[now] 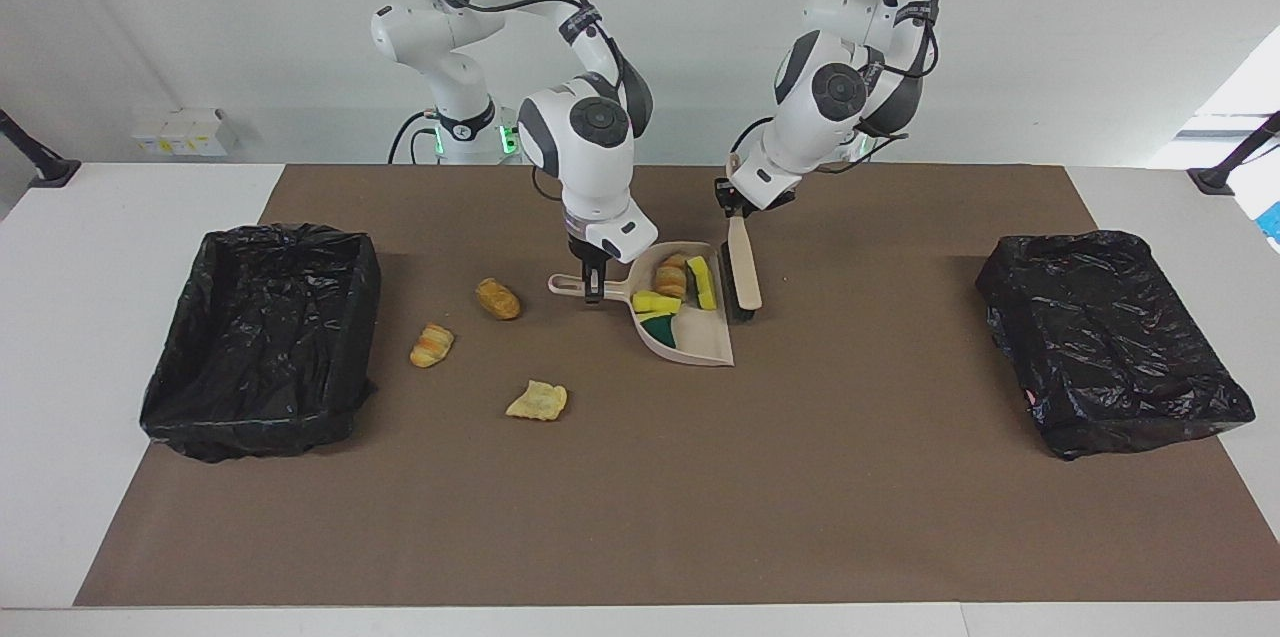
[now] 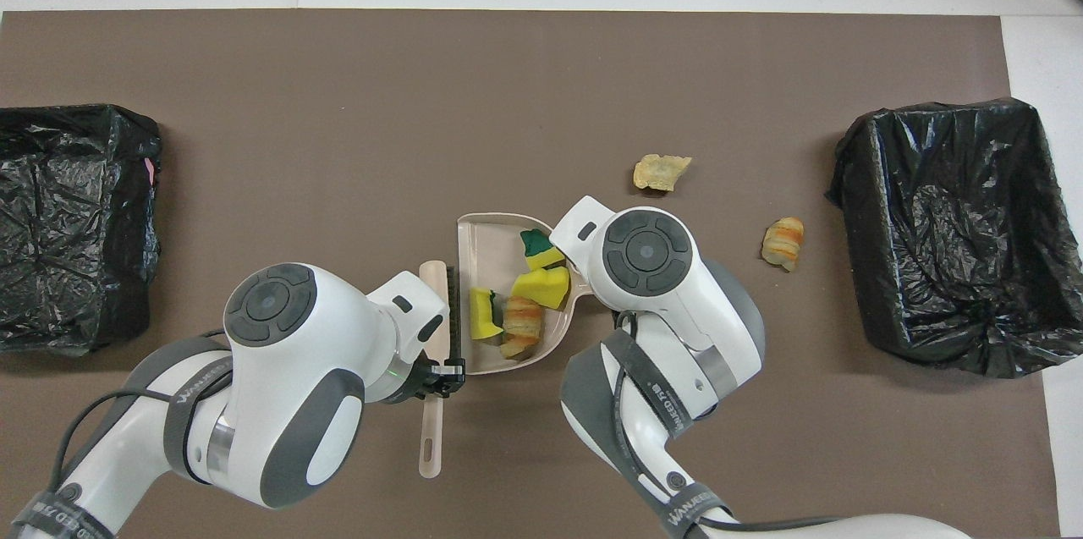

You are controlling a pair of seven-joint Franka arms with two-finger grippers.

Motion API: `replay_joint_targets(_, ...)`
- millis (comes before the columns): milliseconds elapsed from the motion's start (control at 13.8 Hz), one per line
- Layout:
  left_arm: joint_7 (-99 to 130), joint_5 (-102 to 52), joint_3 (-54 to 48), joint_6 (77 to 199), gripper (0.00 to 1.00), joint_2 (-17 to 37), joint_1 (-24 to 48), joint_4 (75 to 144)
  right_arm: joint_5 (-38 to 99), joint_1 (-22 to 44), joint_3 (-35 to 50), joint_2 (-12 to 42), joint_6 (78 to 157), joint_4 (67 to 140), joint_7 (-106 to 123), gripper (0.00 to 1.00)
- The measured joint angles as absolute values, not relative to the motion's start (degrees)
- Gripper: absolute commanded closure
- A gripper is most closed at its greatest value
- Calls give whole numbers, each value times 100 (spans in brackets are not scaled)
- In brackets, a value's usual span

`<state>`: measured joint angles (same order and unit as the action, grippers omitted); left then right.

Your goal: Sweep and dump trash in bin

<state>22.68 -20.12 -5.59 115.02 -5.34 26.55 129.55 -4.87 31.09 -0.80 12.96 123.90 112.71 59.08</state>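
The right gripper (image 1: 594, 289) has its jaws clamped on the handle of the beige dustpan (image 1: 700, 342), which rests on the brown mat (image 1: 640, 517) at the middle of the table (image 1: 120, 197). The left gripper (image 1: 733, 210) has its jaws closed on the handle of the beige black-bristled brush (image 1: 742, 269), whose bristles stand just beside the dustpan's edge toward the left arm's end. Four pieces of trash lie in the dustpan: a yellow sponge (image 1: 702, 281), a striped pastry lump (image 1: 671, 277), another yellow sponge (image 1: 655, 301) and a green-backed sponge (image 1: 663, 327). Three more pieces lie on the mat toward the right arm's end: a brown bread lump (image 1: 497, 298), a striped croissant (image 1: 431, 345) and a pale flaky piece (image 1: 538, 401) farthest from the robots. A black-lined bin (image 1: 260, 337) sits at the right arm's end, and a second black-lined bin (image 1: 1110, 337) at the left arm's end.
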Motion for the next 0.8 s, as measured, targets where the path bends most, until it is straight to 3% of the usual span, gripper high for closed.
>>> replay_joint_targets(362, 2397, -2003, -533, 11310, 100, -520, 2576, 12365, -486, 2999, -86, 1160, 12390, 11266, 5908, 100)
replay_joint_targets(580, 2374, -1810, -494, 10499, 100, -560, 2235, 11786, -486, 2817, -89, 980, 12388, 11251, 5911, 100)
replay_joint_targets(797, 2317, -1707, -464, 10115, 100, -611, 2079, 11660, -481, 2541, -97, 745, 12301, 11239, 6034, 100)
